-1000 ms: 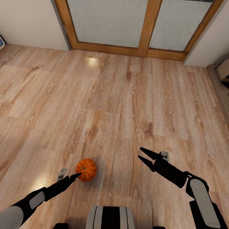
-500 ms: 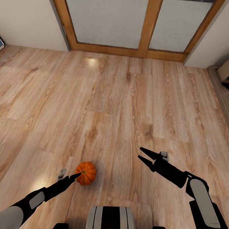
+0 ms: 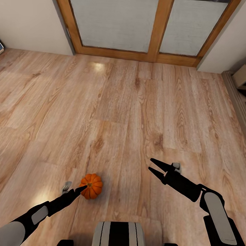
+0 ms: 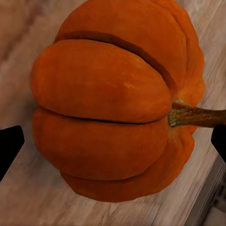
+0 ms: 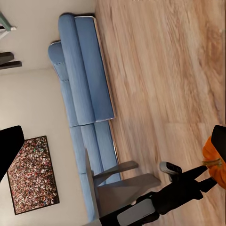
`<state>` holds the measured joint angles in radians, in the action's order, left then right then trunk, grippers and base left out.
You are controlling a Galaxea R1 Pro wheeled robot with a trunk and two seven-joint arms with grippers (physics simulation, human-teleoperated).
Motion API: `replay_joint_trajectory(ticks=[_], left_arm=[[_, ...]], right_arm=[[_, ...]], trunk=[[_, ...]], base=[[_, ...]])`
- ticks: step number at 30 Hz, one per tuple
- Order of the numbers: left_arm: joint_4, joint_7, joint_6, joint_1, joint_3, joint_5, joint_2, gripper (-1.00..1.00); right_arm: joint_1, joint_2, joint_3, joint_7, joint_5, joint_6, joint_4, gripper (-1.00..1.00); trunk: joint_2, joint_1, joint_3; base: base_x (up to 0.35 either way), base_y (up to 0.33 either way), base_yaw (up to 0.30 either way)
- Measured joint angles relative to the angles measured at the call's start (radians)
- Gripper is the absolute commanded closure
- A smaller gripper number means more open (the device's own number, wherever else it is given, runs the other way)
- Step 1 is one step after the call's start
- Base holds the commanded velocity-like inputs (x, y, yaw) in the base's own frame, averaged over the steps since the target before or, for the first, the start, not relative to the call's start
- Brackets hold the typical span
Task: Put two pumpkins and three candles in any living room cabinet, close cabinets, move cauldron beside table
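- Head view: pumpkin (image 3: 91, 186) is seen on the wood floor (image 3: 130, 112) at about 7 o'clock. The left gripper (image 3: 81, 188) tip is set against its near side; that arm is judged the nearer. The right gripper (image 3: 154, 167), at 5 o'clock, is spread open, empty, well apart from the pumpkin.
- Left wrist view: pumpkin (image 4: 117, 101) is seen straight ahead, close, stem pointing to 3 o'clock. Dark fingertips (image 4: 9, 146) are seen wide apart on either side, nothing gripped yet.
- Right wrist view: blue sofa (image 5: 84, 94) and wall picture (image 5: 35, 174) are seen; the pumpkin (image 5: 214, 165) is cut by the edge.
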<state>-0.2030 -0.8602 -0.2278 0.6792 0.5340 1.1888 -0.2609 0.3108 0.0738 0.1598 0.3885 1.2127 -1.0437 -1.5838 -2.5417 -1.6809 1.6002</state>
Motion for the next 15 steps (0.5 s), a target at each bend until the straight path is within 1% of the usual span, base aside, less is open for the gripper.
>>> replay_joint_trajectory(ticks=[12, 15], left_arm=[[0.001, 0.000, 0.000, 0.000, 0.000, 0.000, 0.000, -1.00], [0.001, 0.001, 0.000, 0.000, -0.001, 0.000, 0.000, -1.00]], right_arm=[[0.000, 0.000, 0.000, 0.000, 0.000, 0.000, 0.000, -1.00], [0.000, 0.000, 0.000, 0.000, 0.001, 0.000, -0.001, -1.00]], trunk=[[0.000, 0.000, 0.000], [0.000, 0.000, 0.000]], base=[[0.002, -0.020, 0.000], [0.016, -0.094, 0.000]])
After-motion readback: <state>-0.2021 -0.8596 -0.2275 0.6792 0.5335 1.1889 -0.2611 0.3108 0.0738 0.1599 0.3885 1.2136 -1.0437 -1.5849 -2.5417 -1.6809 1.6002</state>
